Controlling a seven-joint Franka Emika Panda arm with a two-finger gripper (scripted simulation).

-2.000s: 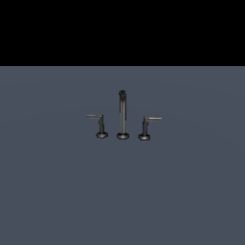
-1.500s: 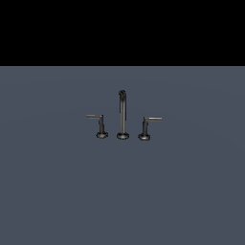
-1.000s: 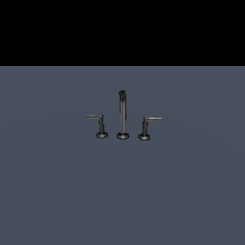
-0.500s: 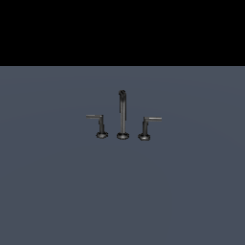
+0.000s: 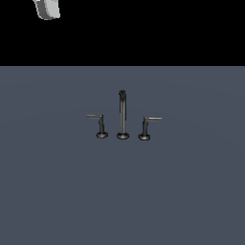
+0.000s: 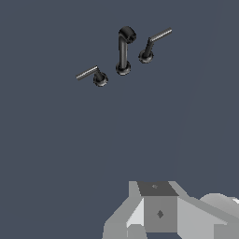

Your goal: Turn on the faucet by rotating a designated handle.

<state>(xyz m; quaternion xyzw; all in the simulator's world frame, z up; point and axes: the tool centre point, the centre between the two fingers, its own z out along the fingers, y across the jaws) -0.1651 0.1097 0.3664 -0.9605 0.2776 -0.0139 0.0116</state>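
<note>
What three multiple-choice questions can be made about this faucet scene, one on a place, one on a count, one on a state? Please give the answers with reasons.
1. Where does the spout stand?
A. Between the two handles
B. At the exterior view's far left
C. Lying on the floor

2. How many separate round bases does the faucet set have?
A. One
B. Three
C. Five

3. Is anything touching the designated handle?
A. A gripper clamps it
B. A cloth covers it
C. Nothing touches it

Answers:
1 A: the other handle stands on the spout's opposite side.
2 B: each post has its own base.
3 C: only a pale piece of the arm shows at the exterior view's top edge, well apart.
</note>
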